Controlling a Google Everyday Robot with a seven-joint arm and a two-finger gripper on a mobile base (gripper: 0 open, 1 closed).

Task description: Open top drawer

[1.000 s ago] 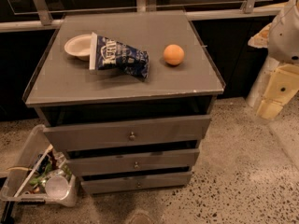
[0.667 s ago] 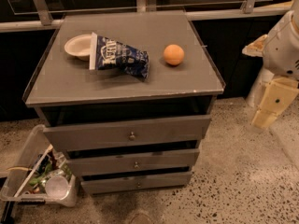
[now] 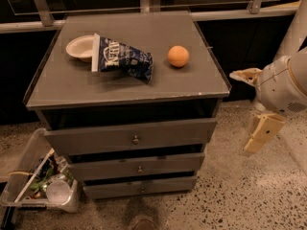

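Note:
The top drawer (image 3: pixel 96 137) is the widest of three dark grey drawer fronts in the cabinet, with a small round metal knob (image 3: pixel 135 139) at its centre. A dark gap shows between its front and the cabinet top. My gripper (image 3: pixel 248 111) hangs off a white arm to the right of the cabinet, a little higher than the cabinet top and clear of it. Its two cream fingers (image 3: pixel 261 132) are spread apart and hold nothing.
On the cabinet top (image 3: pixel 144 83) lie a white bowl (image 3: pixel 79 47), a blue chip bag (image 3: pixel 122 59) and an orange (image 3: pixel 178 56). Two narrower drawers (image 3: pixel 139 167) sit below. A clear bin of rubbish (image 3: pixel 43 186) stands on the speckled floor at lower left. A railing (image 3: pixel 225 14) runs behind.
The arm and gripper have moved left and lower, closer to the cabinet's right side. The drawers and the things on top have not moved.

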